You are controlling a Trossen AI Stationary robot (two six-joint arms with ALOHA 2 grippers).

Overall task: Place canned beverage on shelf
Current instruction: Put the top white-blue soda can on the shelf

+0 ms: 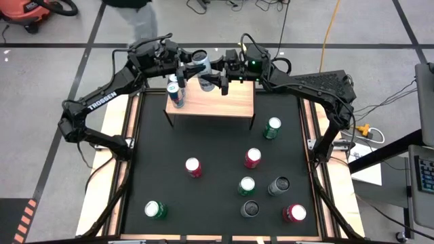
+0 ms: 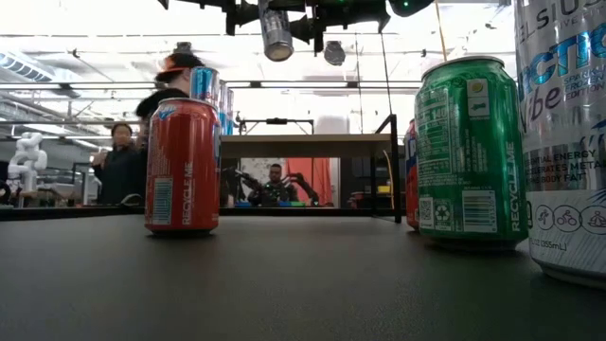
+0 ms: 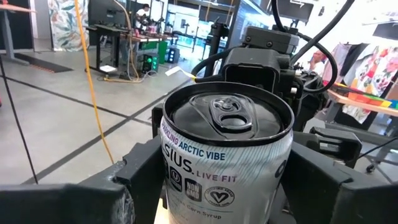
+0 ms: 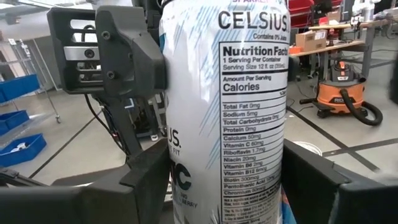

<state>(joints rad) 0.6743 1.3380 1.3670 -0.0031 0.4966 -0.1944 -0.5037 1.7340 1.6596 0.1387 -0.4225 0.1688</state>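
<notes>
We see both arms meeting above the shelf (image 1: 210, 100), at its far edge. White Celsius can (image 1: 202, 66) is in the air there, w/ left pincer (image 1: 182, 66) and right pincer (image 1: 218, 73) each clamped on it from opposite sides; wrist views show fingers on both flanks of the can. It's tilted in the low view, clear of the shelf top. Two cans already stand on the shelf's left end. Counter (image 1: 156, 146) in front of the shelf carries the rest: red, green, dark cans, all upright, well apart from the shelf.
</notes>
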